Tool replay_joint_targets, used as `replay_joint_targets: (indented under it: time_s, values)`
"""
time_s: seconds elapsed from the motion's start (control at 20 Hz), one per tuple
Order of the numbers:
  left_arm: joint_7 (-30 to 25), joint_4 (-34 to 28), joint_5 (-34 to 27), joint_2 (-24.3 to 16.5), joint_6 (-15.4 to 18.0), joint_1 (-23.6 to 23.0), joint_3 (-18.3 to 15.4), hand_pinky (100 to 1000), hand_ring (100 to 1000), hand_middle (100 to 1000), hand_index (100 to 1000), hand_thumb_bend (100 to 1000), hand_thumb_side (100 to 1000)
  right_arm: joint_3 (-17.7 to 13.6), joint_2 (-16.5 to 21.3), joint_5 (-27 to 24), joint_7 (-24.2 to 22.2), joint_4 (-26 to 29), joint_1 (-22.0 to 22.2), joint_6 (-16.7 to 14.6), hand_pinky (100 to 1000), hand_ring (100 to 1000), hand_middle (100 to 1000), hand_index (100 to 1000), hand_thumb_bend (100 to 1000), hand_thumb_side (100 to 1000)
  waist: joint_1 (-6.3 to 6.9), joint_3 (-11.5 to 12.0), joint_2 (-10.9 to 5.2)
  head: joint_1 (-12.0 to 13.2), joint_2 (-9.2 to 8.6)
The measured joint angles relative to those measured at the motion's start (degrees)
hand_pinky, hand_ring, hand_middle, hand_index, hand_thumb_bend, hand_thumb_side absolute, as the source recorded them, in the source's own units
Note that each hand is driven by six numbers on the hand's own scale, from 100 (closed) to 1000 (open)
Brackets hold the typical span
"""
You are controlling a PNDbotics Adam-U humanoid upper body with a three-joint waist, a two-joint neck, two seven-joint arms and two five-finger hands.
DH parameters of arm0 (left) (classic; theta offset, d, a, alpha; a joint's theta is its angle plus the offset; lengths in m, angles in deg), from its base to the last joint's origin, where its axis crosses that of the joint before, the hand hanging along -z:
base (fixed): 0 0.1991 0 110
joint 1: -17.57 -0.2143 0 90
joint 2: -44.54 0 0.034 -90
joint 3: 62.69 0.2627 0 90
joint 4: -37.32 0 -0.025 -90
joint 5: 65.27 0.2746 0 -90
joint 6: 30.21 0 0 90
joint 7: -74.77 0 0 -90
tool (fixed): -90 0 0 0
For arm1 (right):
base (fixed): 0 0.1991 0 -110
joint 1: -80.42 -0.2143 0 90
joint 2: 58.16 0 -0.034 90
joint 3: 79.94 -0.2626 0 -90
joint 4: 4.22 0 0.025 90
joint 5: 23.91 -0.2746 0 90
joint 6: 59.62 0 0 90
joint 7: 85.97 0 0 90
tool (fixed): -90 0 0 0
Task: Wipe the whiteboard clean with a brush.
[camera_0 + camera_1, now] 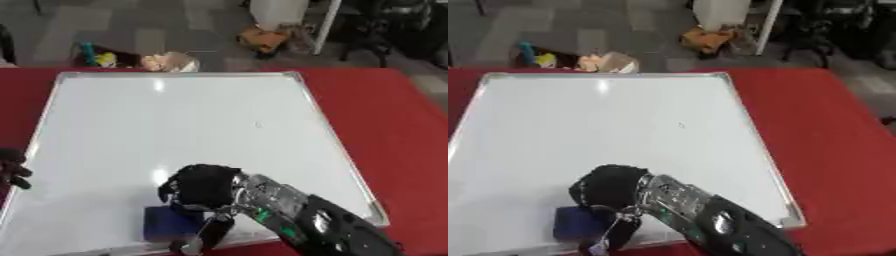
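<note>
Two hands: right hand (203, 186) works at the near edge; left hand (12, 169) shows only as dark fingers at the left border, state untellable.
Brush: blue block (168, 222) flat on the whiteboard (175, 125), near side, left of centre.
Relation: brush sits just under and to the near-left of the right hand.
Grip: right fingers curl down onto the brush.
Board: looks clean; red desk (394, 120) surrounds it.
Next: judged, close the right fingers around the brush.

lab: cluttered floor (175, 30), equipment
</note>
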Motion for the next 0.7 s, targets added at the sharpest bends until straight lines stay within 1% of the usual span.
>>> replay_joint_targets:
  time_s: [0.1, 0.15, 0.2, 0.25, 0.3, 0.35, 0.45, 0.5, 0.7]
  values:
    - [0.00, 0.00, 0.00, 0.00, 0.00, 0.00, 0.00, 477, 539, 560, 655, 695, 918, 0.01, 0.00, 0.05, -0.04, 0.00, 0.01, 0.05, 700, 642, 625, 298, 235, 547, -0.06, -0.03, 0.00, 0.00, 0.00]
    - [0.00, 0.00, 0.01, 0.00, 0.00, 0.00, 0.00, 477, 539, 560, 655, 695, 918, 0.01, 0.00, 0.05, -0.07, 0.01, 0.01, 0.08, 699, 632, 614, 297, 228, 510, -0.07, -0.05, 0.00, 0.00, 0.00]
    - [0.00, 0.01, 0.01, 0.00, 0.00, 0.00, 0.00, 477, 539, 560, 655, 695, 919, 0.01, 0.00, 0.07, -0.15, 0.02, 0.01, 0.16, 698, 630, 612, 297, 226, 499, -0.07, -0.06, 0.00, 0.00, 0.00]
    - [-0.01, 0.01, 0.01, 0.00, -0.01, 0.00, 0.01, 477, 539, 560, 655, 695, 919, 0.01, 0.00, 0.07, -0.25, 0.02, 0.02, 0.27, 696, 617, 596, 296, 212, 427, -0.07, -0.06, 0.00, 0.00, 0.00]
    - [-0.01, 0.01, 0.01, 0.00, -0.01, 0.00, 0.01, 477, 539, 560, 655, 695, 919, 0.01, 0.00, 0.08, -0.34, 0.05, 0.02, 0.35, 696, 617, 596, 296, 212, 427, -0.08, -0.07, 0.00, 0.00, 0.00]
    - [-0.01, 0.01, 0.02, 0.00, -0.01, 0.00, 0.01, 477, 539, 560, 655, 695, 918, 0.01, 0.00, 0.08, -0.45, 0.12, 0.02, 0.47, 689, 600, 577, 295, 192, 367, -0.08, -0.08, 0.00, 0.00, 0.00]
    - [-0.01, 0.03, 0.03, 0.00, -0.01, 0.00, 0.01, 477, 539, 560, 655, 695, 918, 0.01, 0.00, 0.09, -0.74, 0.18, 0.04, 0.76, 688, 598, 575, 295, 191, 362, -0.08, -0.11, 0.00, 0.00, 0.00]
    - [-0.01, 0.05, 0.04, 0.00, -0.02, 0.00, 0.01, 477, 539, 560, 655, 695, 918, 0.01, 0.00, 0.09, -0.85, 0.21, 0.05, 0.86, 678, 582, 556, 293, 180, 314, -0.09, -0.12, 0.00, 0.00, 0.00]
    - [-0.01, 0.13, 0.08, 0.00, -0.02, 0.00, 0.01, 477, 540, 560, 655, 695, 918, -0.02, 0.01, 0.03, -1.29, 0.67, 0.06, 1.35, 670, 561, 531, 288, 162, 270, -0.09, -0.21, 0.00, 0.00, 0.00]
